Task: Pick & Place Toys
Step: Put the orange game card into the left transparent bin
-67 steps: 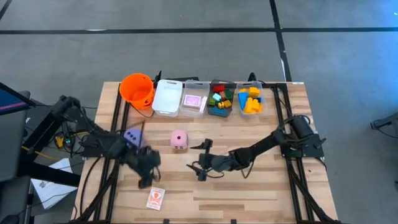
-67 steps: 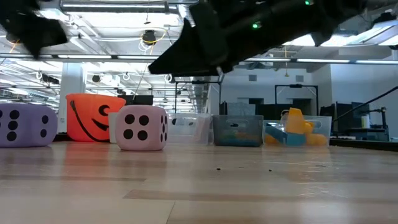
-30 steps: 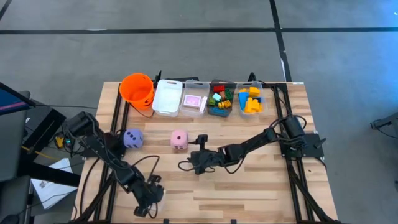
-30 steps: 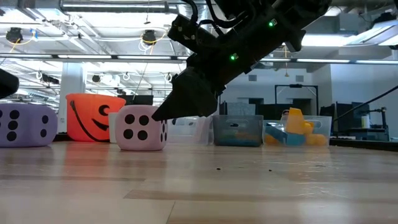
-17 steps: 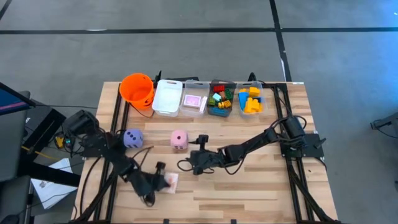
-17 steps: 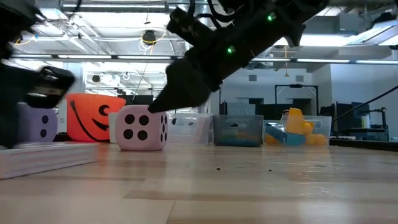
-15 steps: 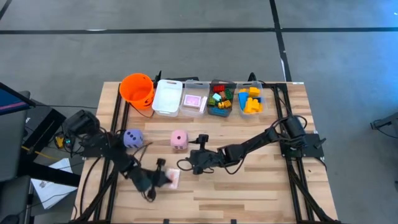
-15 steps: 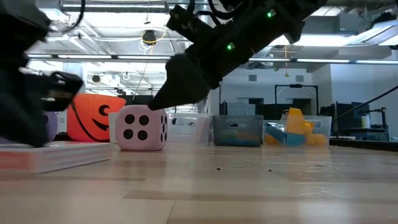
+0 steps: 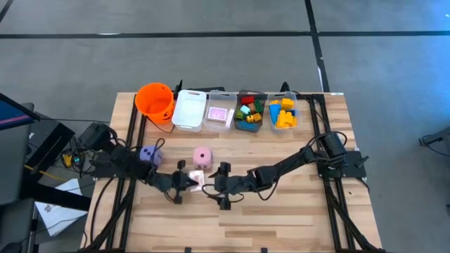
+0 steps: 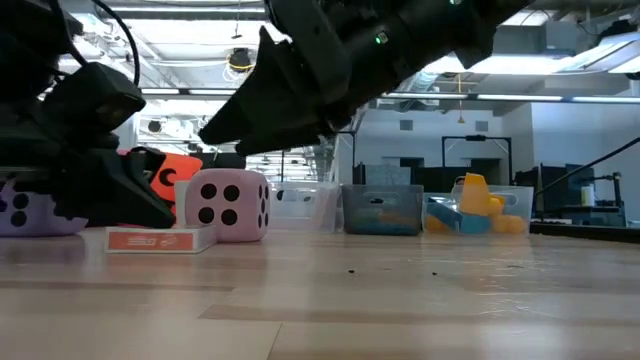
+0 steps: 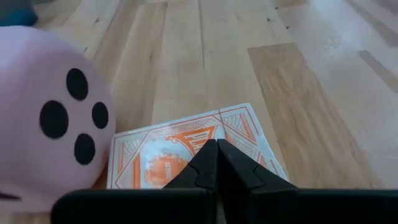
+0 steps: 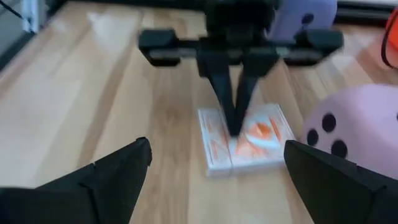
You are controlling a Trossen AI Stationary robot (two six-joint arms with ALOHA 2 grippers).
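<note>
Card pack (image 9: 196,180), orange-and-white, lies flat on the tabletop (image 9: 295,204) just in front of the pink die (image 9: 202,157), one short edge close to the die's base. Left claw (image 9: 184,183) has its fingers pressed together on top of the pack's near end; whether it pinches the pack or only rests on it can't be told. Right claw (image 9: 216,191) hovers just beside the pack's opposite side, fingers spread wide, holding nothing, facing the left claw across the pack. Purple die (image 9: 147,154) sits near the left arm, apart from the pink one. Along the far edge: orange bucket (image 9: 155,101), white bin (image 9: 189,108), clear bin with a pink card (image 9: 220,114), bin of mixed bricks (image 9: 249,112), bin of yellow and blue bricks (image 9: 283,112). Front half of the tabletop and the right side by the right arm's base show bare wood, open room.
</note>
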